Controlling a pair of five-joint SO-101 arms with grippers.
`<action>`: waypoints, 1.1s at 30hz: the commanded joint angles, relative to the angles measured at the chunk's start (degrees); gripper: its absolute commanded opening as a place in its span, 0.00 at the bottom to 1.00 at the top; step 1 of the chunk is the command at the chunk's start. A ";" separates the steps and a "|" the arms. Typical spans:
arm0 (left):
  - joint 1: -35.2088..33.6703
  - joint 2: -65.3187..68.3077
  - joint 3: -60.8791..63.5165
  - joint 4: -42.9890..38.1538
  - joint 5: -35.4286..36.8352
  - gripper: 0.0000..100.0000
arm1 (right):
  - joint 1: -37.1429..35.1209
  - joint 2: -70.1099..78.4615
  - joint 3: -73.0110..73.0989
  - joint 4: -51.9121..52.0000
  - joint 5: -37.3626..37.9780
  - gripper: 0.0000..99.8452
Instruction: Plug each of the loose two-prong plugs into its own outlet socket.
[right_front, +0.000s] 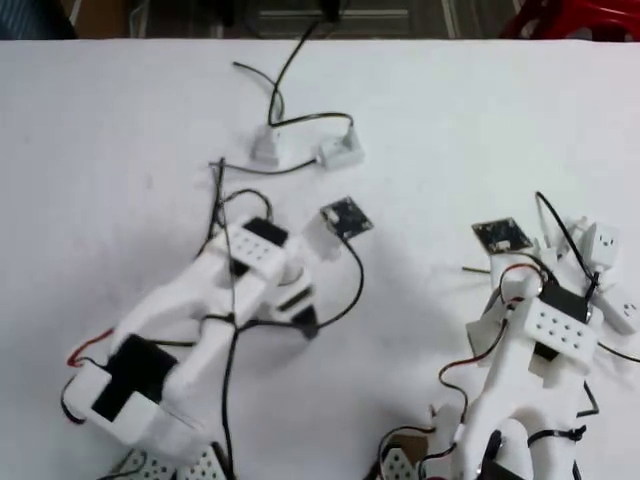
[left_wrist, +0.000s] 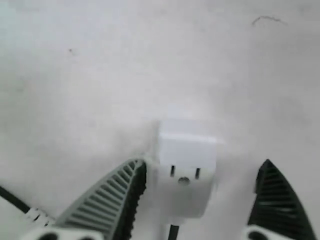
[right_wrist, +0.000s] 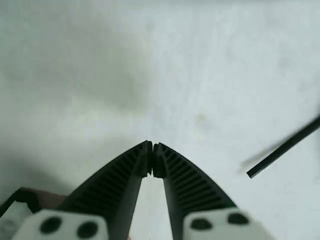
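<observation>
Left gripper (left_wrist: 203, 165) wide open. Socket (left_wrist: 186, 150) sits between the fingers, touching the grey finger (left_wrist: 112, 197) and clear of the black one. Its slots are empty. Right gripper (right_wrist: 151, 161) pinched closed on nothing. Looks like no plugging done yet.

high camera over table (right_front: 120, 120); wrist cameras close, downward

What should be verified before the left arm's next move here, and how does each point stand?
1. Left claw open: ok.
2. Outlet socket between its fingers: ok.
3. Socket's slots empty, facing the wrist camera: ok.
4. Both fingers touching the socket: not ok; the black finger stands apart.
5. Right claw holding a plug: not ok; shut on nothing.
6. Whether the far white corded block is a plug: cannot tell.
</observation>
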 joint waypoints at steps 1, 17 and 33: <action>-4.00 0.13 -3.34 0.09 1.14 0.34 | 0.31 -1.01 -2.29 0.31 0.09 0.02; -28.53 -11.03 -3.96 -11.96 -4.84 0.34 | 0.31 -1.01 -2.20 0.13 0.44 0.02; -21.85 -18.51 -5.71 2.37 -10.64 0.34 | -2.24 -0.92 -1.93 -1.45 0.00 0.02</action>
